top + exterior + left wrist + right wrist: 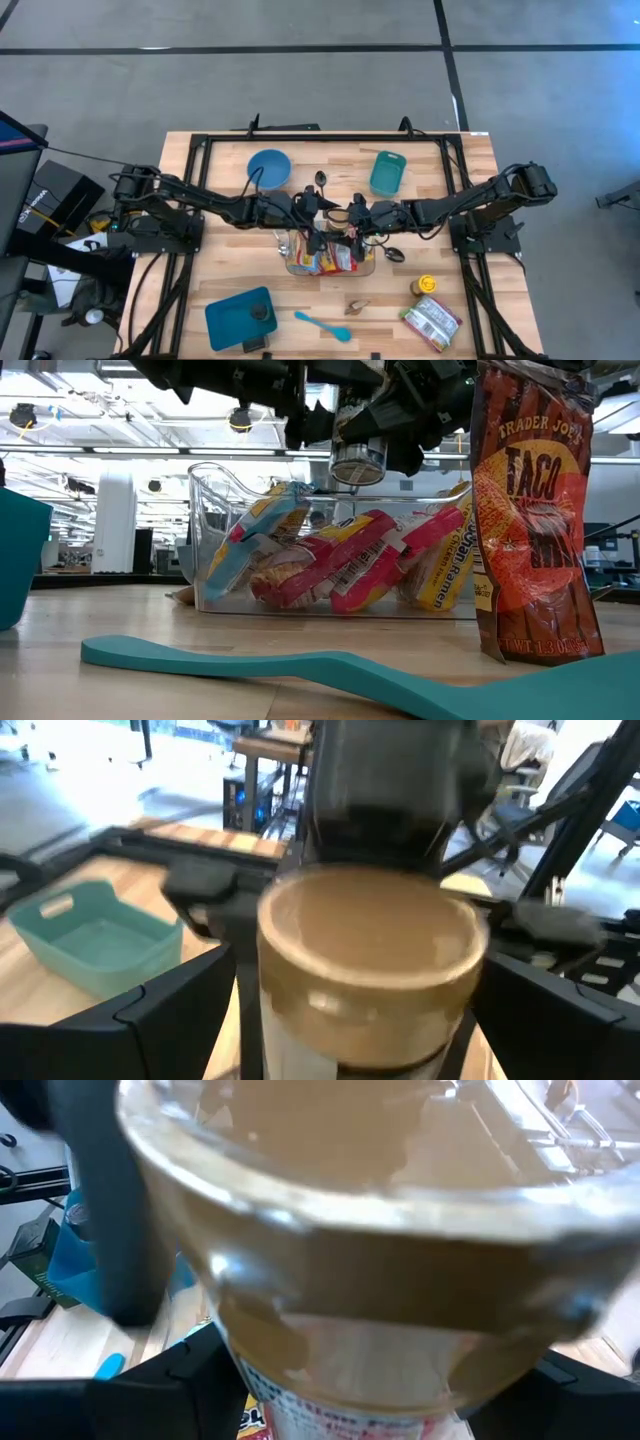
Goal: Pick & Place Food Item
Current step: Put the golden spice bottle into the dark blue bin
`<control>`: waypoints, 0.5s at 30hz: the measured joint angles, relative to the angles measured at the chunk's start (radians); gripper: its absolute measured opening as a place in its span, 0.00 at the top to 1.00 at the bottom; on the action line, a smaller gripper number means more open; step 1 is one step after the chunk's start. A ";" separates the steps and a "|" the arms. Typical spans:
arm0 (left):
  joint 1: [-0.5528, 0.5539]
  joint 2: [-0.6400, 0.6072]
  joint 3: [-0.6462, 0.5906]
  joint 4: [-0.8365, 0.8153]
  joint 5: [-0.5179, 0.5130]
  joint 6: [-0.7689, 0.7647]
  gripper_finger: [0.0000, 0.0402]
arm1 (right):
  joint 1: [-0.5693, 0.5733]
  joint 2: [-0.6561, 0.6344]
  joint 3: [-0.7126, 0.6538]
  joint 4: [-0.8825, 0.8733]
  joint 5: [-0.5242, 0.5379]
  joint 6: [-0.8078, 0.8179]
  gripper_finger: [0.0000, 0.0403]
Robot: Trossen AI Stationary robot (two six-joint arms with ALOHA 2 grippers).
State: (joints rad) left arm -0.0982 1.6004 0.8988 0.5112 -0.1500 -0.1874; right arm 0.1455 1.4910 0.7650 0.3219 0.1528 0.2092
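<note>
A clear jar of tan spread (372, 955) (350, 1280) hangs in the air over a clear tub (215, 490) of ramen packets (330, 565) at the table's middle. In the low view the jar's lower end (358, 460) shows just above the tub. My right gripper (352, 218) reaches in from the table's right and is shut on the jar. My left gripper (322, 214) comes from the left and is open. Its two fingers (185, 1015) stand on either side of the jar, facing the right gripper. My right gripper pinches the jar's side wall (330, 1380) between its two fingers (150, 1385), low on the jar by the label. The fingers come nearly level from the table's right, slanting a little down. The jar is lifted clear above the tub, roughly upright.
A blue bowl (269, 167) and a teal bin (388, 172) stand at the back. Near the front lie a teal tray (240, 317), a teal spatula (322, 325), a taco-mix bag (535, 520) and a small yellow-lidded jar (427, 285). Spoons (394, 254) lie by the tub.
</note>
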 joint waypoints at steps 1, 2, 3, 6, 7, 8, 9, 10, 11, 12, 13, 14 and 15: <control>0.000 0.002 -0.002 -0.007 0.001 -0.005 0.07 | 0.000 0.000 0.000 0.001 0.000 0.000 0.31; 0.000 0.010 0.000 0.009 0.002 -0.005 0.07 | 0.000 0.000 0.000 0.001 0.000 0.000 0.31; 0.000 0.019 0.009 0.018 0.002 -0.005 0.07 | 0.000 0.000 0.000 0.001 0.000 0.000 0.31; 0.000 0.027 0.018 0.009 0.004 -0.004 0.07 | 0.000 0.000 0.000 -0.001 0.000 0.000 0.31; 0.000 0.033 0.025 0.009 0.005 -0.002 0.07 | 0.000 -0.001 0.000 -0.006 -0.001 -0.001 0.31; 0.001 0.034 0.026 0.008 0.009 -0.002 0.07 | 0.000 -0.001 0.000 -0.008 -0.001 0.000 0.31; 0.002 0.033 0.028 0.006 0.009 -0.002 0.07 | 0.000 -0.001 0.000 -0.008 -0.001 0.000 0.31; 0.003 0.040 0.034 0.007 0.009 -0.002 0.07 | 0.000 -0.001 0.000 -0.008 -0.002 0.000 0.31; 0.003 0.045 0.037 0.010 0.011 -0.002 0.07 | 0.001 -0.002 -0.001 -0.011 -0.004 -0.003 0.31; 0.005 0.047 0.037 0.008 0.013 -0.004 0.07 | 0.001 -0.001 -0.002 -0.012 -0.004 -0.003 0.31; 0.006 0.049 0.037 0.008 0.017 -0.004 0.07 | 0.001 0.000 -0.002 -0.013 -0.006 -0.002 0.31; 0.007 0.054 0.037 0.015 0.022 -0.004 0.07 | 0.001 0.000 -0.002 -0.014 -0.006 -0.003 0.31; 0.007 0.056 0.037 0.018 0.027 -0.004 0.07 | 0.001 0.000 -0.002 -0.016 -0.006 -0.003 0.31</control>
State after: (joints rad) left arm -0.0910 1.6563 0.9356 0.5289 -0.1226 -0.1913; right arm 0.1467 1.4910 0.7631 0.3055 0.1463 0.2062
